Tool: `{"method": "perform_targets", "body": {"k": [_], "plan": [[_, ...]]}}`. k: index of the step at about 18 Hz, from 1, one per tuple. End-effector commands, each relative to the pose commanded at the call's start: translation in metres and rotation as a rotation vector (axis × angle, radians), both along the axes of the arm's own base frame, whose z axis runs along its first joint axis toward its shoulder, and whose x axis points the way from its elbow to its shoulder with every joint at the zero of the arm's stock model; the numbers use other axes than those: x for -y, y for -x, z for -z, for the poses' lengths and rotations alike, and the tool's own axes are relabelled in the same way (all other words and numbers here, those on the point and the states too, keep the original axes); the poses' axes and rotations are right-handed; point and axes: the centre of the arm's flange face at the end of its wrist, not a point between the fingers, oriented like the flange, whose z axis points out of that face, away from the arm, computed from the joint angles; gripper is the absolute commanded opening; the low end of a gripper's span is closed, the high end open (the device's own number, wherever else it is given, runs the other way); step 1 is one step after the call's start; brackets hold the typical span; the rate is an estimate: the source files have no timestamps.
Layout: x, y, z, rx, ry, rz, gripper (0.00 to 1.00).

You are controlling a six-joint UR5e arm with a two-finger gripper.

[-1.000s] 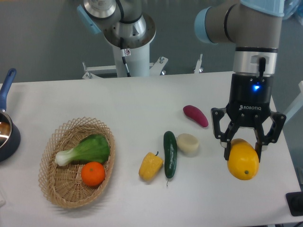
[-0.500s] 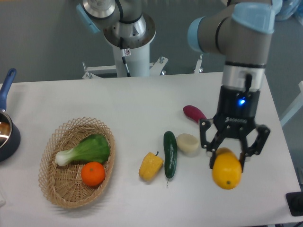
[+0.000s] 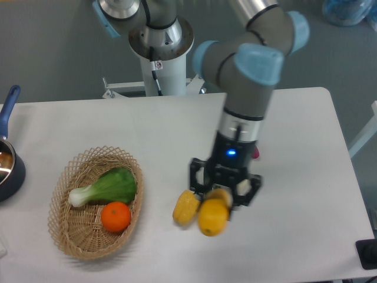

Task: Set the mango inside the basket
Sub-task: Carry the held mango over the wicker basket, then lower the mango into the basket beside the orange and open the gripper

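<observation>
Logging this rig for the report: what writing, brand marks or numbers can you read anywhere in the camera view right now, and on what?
None can be read.
The hand, shut on the mango, is motion-blurred; any marking on its body is illegible.
The basket, fruit and table carry no visible text.

A single fixed camera is looking down from the front of the white table (image 3: 306,124), facing the UR5e arm's base (image 3: 160,53) at medium range

A bok choy (image 3: 106,187) and an orange (image 3: 115,216) lay together. A yellow pepper (image 3: 185,207) sat on the table (image 3: 294,135). A pot (image 3: 7,165) stood at the left edge.
</observation>
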Motion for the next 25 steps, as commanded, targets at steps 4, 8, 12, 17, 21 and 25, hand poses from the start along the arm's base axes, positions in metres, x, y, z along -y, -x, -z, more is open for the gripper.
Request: {"method": "perform_targets", "body": {"k": [4,8,12,17,21,25], "plan": [[-0.006,-0.059,-0.002,0.039,0.027,0.051,0.15],[-0.025,-0.094,0.007,0.126,0.054,0.012,0.15],[-0.045,-0.123,0.019,0.234,0.085,-0.068,0.15],[-0.093,-0.149,0.038,0.273,0.117,-0.040,0.18],[-0.125,-0.165,0.050,0.269,0.127,0.007,0.21],[-0.142,-0.166,0.072,0.274,0.149,0.029,0.21]]}}
